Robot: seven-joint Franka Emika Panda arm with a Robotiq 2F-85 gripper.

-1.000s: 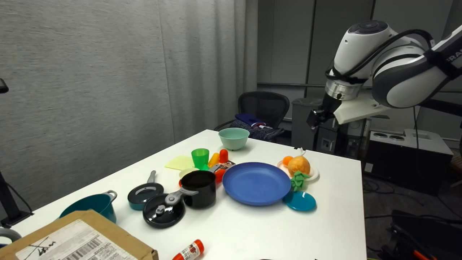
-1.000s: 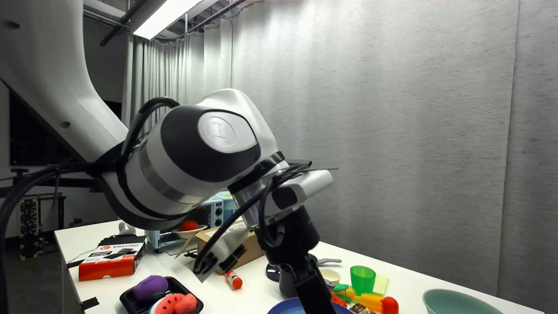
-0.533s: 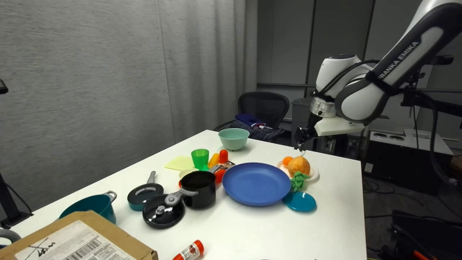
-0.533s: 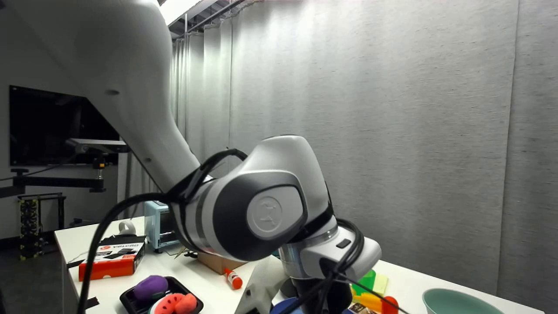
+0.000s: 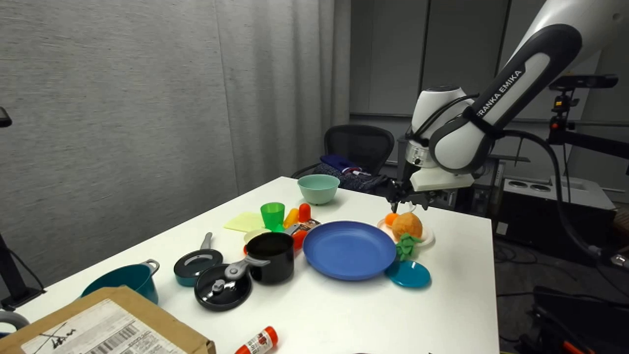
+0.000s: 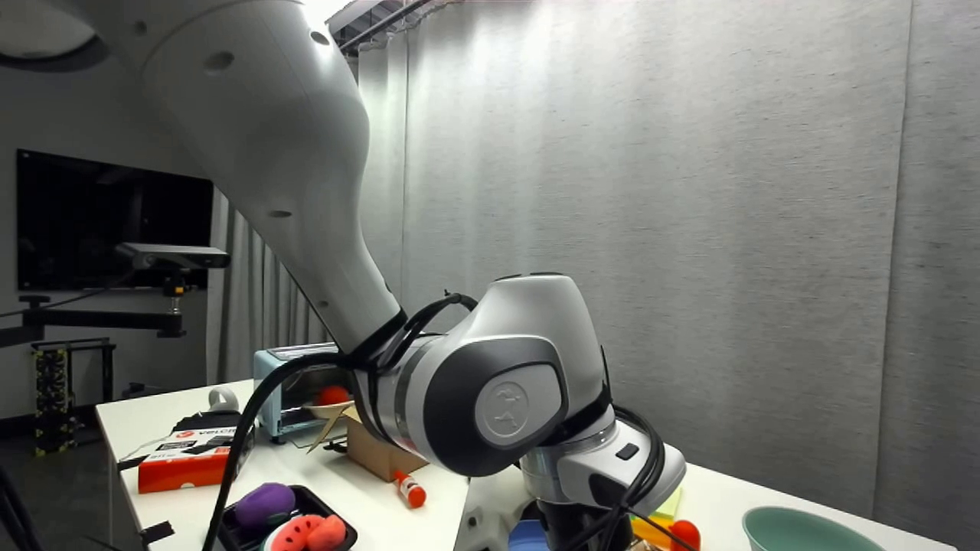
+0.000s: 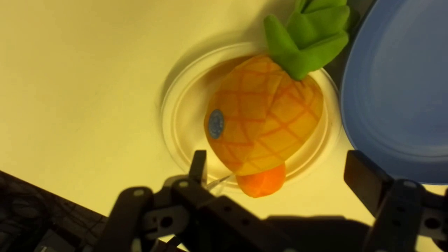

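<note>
A plush pineapple (image 7: 262, 115) with green leaves lies on an oval white plate (image 7: 178, 105); both also show near the far table edge, where the pineapple (image 5: 408, 226) is rounder to the eye. An orange piece (image 7: 262, 182) peeks out from under its lower end. Above them my gripper (image 7: 275, 159) stands wide open, nothing between its fingers. The left finger overlaps the white plate's rim in the wrist view, the right one a blue plate (image 7: 399, 91). In an exterior view the gripper (image 5: 410, 204) hangs just behind the fruit. A thin clear object (image 7: 220, 181) partly shows beside the left finger.
A small teal plate (image 5: 409, 274) lies by the leaves. Farther over stand a black pot (image 5: 275, 260), a green cup (image 5: 272, 215), a mint bowl (image 5: 318, 189), a teal pot (image 5: 125, 282) and a cardboard box (image 5: 108, 319). A black tray (image 6: 306, 501) holds more plush food.
The arm has come down and swung over the white plate, leftward in one exterior view and rightward in the other. The gripper has stayed open. The things on the table have not moved.
</note>
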